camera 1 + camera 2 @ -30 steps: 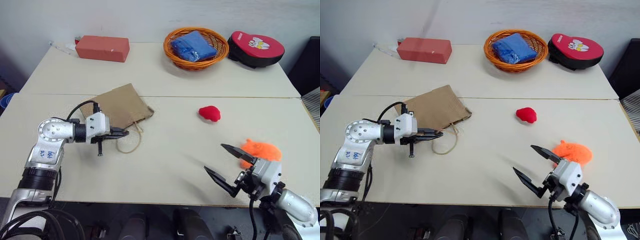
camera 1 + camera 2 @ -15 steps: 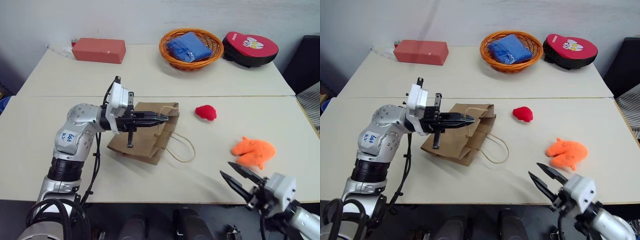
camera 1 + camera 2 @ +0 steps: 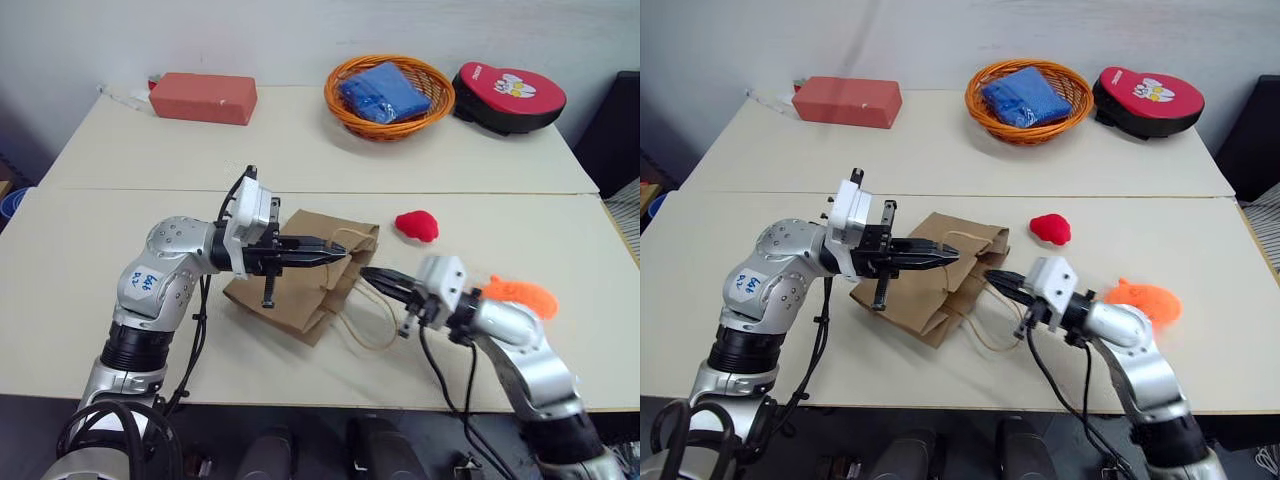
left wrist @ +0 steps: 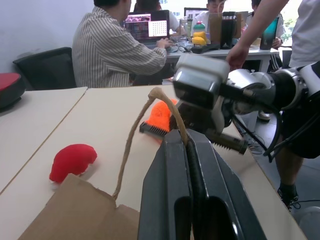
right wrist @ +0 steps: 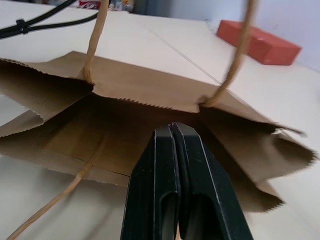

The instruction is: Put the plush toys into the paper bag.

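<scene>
I see the left gripper [image 3: 338, 253] clamped on the bag [image 3: 300, 290] handle; right gripper [image 3: 372, 279] closed, empty, at its mouth; basket [image 3: 390, 97] holds blue cloth [image 3: 385, 92].

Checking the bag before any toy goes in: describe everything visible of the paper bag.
The paper bag is plain brown kraft paper, creased, lying on its side on the table, its mouth toward the right hand. It has two beige twisted-cord handles: the shut left hand pinches and lifts one, the other trails on the tabletop. The shut right hand sits at the gaping mouth.
</scene>
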